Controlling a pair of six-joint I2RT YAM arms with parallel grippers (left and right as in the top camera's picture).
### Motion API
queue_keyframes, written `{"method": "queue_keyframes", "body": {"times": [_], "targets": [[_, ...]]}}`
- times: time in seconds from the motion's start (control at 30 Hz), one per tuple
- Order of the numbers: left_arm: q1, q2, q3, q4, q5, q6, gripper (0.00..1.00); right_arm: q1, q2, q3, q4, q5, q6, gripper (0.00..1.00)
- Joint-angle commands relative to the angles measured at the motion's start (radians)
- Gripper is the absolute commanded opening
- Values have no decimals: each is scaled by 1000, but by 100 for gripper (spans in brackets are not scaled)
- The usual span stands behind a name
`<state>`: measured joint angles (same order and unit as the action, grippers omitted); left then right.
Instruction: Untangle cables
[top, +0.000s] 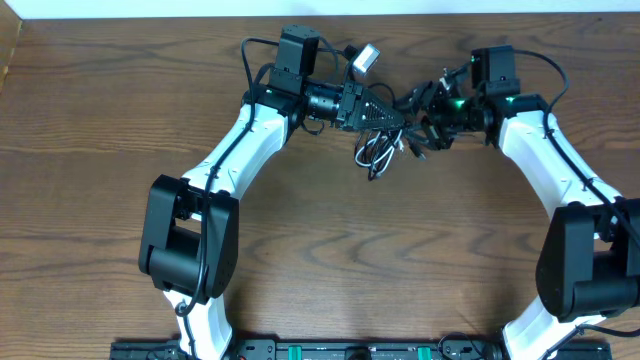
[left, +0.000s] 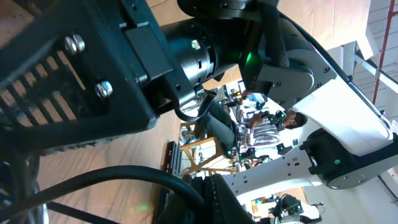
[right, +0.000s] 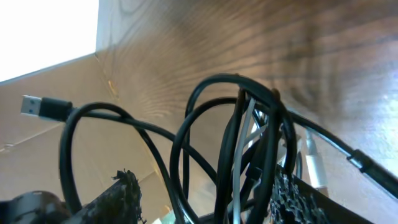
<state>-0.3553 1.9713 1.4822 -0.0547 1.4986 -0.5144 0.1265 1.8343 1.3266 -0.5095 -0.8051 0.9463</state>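
The left gripper (top: 398, 118) is closed tight against the tangled cables (right: 231, 149). The right gripper (right: 208, 180) holds its fingers apart, the bundle between them.

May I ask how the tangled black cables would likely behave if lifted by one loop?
Likely floppy: the black cables curl in loose loops. Probably light, being thin. The interlaced loops and USB plug may well snag, dragging the grey cable along.

Robotics lab — further arm rigs (left: 258, 134) with green lights crowded behind a wood-grain table (top: 330, 250)
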Motion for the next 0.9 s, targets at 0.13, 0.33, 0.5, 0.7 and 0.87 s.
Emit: {"method": "queue_keyframes", "body": {"times": [0.13,0.33,0.5,0.7,0.87], "targets": [[-4,-7,0,4,34,35,7,14,1,-6,-53,-5,-27,54],[-5,-7,0,3,10,35,8,42,1,-6,-51,14,-26,49],[-8,-7,0,-10,8,35,7,48,1,-6,-53,123,-27,17],[-11,-7,-1,-38,8,35,7,42,1,-6,-71,364,-65,1],[-10,-7,-1,-43,-3,35,7,39,1,-6,-115,544,-137,1]]}}
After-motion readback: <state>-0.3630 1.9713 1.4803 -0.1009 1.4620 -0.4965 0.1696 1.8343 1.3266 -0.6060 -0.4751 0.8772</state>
